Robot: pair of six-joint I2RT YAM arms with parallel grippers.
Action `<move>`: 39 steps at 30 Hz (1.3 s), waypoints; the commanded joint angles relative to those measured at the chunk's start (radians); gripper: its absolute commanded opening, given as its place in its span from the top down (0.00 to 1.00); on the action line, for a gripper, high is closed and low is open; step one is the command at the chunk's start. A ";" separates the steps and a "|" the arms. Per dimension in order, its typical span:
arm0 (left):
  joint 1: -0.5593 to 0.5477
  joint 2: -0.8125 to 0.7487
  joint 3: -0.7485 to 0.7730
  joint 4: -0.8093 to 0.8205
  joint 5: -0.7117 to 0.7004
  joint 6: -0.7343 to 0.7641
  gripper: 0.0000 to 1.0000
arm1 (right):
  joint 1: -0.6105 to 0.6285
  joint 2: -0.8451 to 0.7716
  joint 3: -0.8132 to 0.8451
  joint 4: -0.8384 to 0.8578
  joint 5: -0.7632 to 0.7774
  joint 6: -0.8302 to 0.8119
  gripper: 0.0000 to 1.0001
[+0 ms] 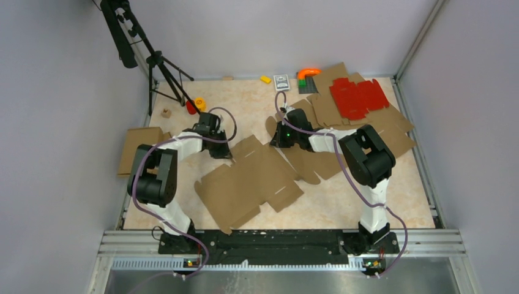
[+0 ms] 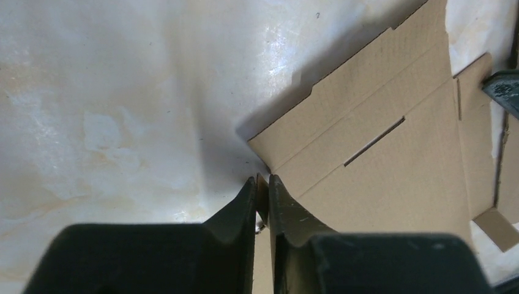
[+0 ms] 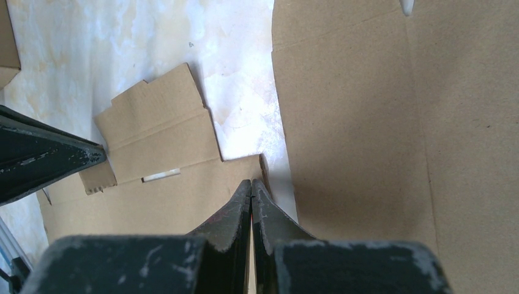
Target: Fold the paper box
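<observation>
The paper box (image 1: 251, 184) lies flat under both grippers, long axis slanting from near-left up toward the right gripper (image 3: 251, 184). The left gripper (image 2: 262, 181), almost closed, pinches its edge; the right gripper's jaws meet fully, with nothing visibly between them

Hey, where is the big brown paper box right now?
In the top view the paper box lies unfolded between the left arm and the right arm, its far-left corner pinched in the left gripper.

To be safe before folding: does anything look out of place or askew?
A cardboard sheet straddles the table's left edge, partly off it. The paper box lies askew, one corner in the left gripper.
</observation>
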State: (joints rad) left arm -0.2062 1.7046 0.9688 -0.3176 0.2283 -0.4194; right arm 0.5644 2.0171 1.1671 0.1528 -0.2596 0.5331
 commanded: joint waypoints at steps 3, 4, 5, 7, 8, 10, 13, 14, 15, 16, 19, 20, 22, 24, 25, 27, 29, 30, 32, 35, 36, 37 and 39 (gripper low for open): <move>0.004 -0.006 0.010 0.020 -0.002 0.014 1.00 | -0.003 0.031 0.002 -0.097 0.017 -0.035 1.00; 0.004 -0.022 -0.002 0.031 -0.004 0.013 1.00 | -0.003 0.031 0.003 -0.097 0.017 -0.035 1.00; 0.004 -0.037 -0.017 0.042 -0.005 0.012 1.00 | -0.003 0.031 0.002 -0.099 0.017 -0.035 1.00; 0.004 -0.066 -0.037 0.061 -0.004 0.008 1.00 | -0.003 0.032 0.003 -0.099 0.017 -0.036 1.00; 0.004 -0.080 -0.044 0.068 0.000 0.005 1.00 | -0.003 0.032 0.004 -0.100 0.017 -0.035 1.00; 0.004 -0.096 -0.060 0.082 0.010 0.000 1.00 | -0.003 0.033 0.003 -0.101 0.017 -0.035 1.00; 0.004 -0.124 -0.096 0.124 0.047 0.000 1.00 | -0.003 0.032 0.004 -0.102 0.020 -0.035 1.00; 0.004 -0.137 -0.113 0.146 0.067 0.001 1.00 | -0.003 0.032 0.005 -0.102 0.020 -0.035 1.00; 0.004 -0.150 -0.132 0.165 0.087 0.002 1.00 | -0.003 0.032 0.005 -0.102 0.020 -0.035 1.00; 0.004 -0.165 -0.151 0.189 0.105 0.004 1.00 | -0.003 0.032 0.005 -0.102 0.020 -0.035 1.00; 0.002 -0.214 -0.210 0.236 0.125 -0.004 1.00 | -0.003 0.032 0.006 -0.102 0.021 -0.035 1.00; 0.002 -0.225 -0.222 0.239 0.124 -0.006 1.00 | -0.003 0.033 0.005 -0.103 0.020 -0.035 1.00; 0.002 -0.241 -0.238 0.232 0.115 -0.010 1.00 | -0.003 0.034 0.007 -0.104 0.021 -0.035 1.00; 0.002 -0.259 -0.249 0.220 0.094 -0.015 1.00 | -0.003 0.034 0.006 -0.104 0.021 -0.035 1.00; 0.002 -0.272 -0.255 0.215 0.084 -0.019 1.00 | -0.003 0.034 0.006 -0.104 0.022 -0.036 1.00; 0.001 -0.301 -0.276 0.217 0.087 -0.027 1.00 | -0.003 0.034 0.006 -0.105 0.022 -0.036 1.00; -0.005 -0.334 -0.303 0.236 0.102 -0.018 1.00 | -0.003 0.034 0.007 -0.107 0.022 -0.035 1.00; -0.011 -0.349 -0.312 0.240 0.100 -0.009 1.00 | -0.003 0.035 0.008 -0.106 0.022 -0.035 1.00; -0.027 -0.365 -0.323 0.234 0.087 0.018 0.94 | -0.003 0.034 0.008 -0.108 0.022 -0.036 1.00; -0.055 -0.369 -0.318 0.214 0.055 0.059 0.96 | -0.003 0.034 0.008 -0.108 0.020 -0.035 1.00; -0.067 -0.369 -0.311 0.203 0.031 0.068 0.97 | -0.003 0.035 0.008 -0.107 0.019 -0.035 1.00; -0.077 -0.371 -0.305 0.192 0.005 0.076 0.99 | -0.003 0.035 0.008 -0.107 0.019 -0.035 1.00; -0.106 -0.370 -0.288 0.169 -0.039 0.091 1.00 | -0.003 0.035 0.008 -0.106 0.019 -0.035 1.00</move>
State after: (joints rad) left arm -0.2699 1.3590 0.6518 -0.1276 0.2691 -0.3828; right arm 0.5648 2.0174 1.1675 0.1463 -0.2741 0.5331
